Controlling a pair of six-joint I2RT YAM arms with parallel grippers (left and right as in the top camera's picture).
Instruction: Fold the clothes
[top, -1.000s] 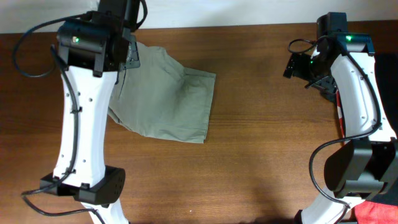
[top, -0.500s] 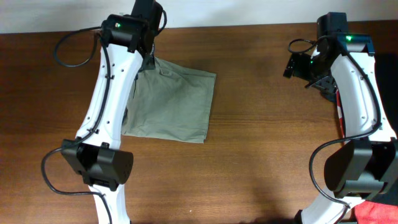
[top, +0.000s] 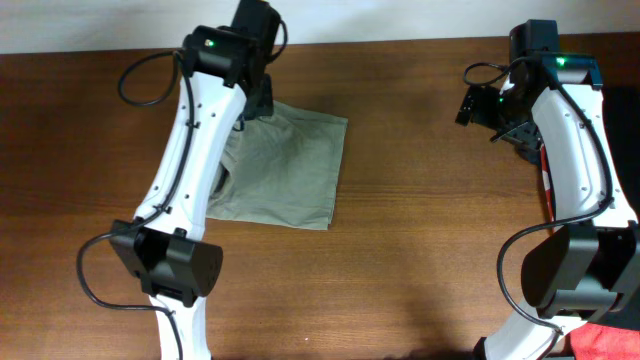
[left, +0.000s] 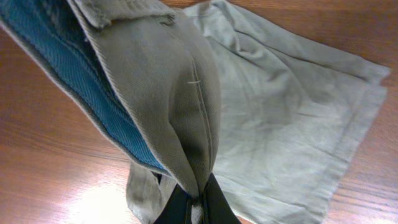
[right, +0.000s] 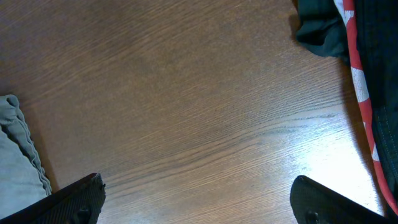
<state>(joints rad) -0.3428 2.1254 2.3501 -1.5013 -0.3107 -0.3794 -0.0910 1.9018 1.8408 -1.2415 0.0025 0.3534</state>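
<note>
Across the wooden bench (top: 420, 230), an edge of the khaki shorts (top: 300, 170) is being carried farther over their flat half by the clenched left hand (left: 198, 204), forming a fold; the right hand (right: 199, 196) is waiting released.

We see the shorts (top: 290, 165) in a plain khaki, an olive-beige with matching stitching at the seams. Their inner lining (left: 74, 81) is a ribbed teal-blue (it shows only from the left wrist). The table (top: 420, 250) is reddish-brown wood with a streaky grain. The left arm (top: 190, 150) and right arm (top: 575, 140) are white with black joints, and each has a green light. From the right wrist we make out a black garment (right: 320, 28) and a red cloth (right: 353, 56) marked with white.
</note>
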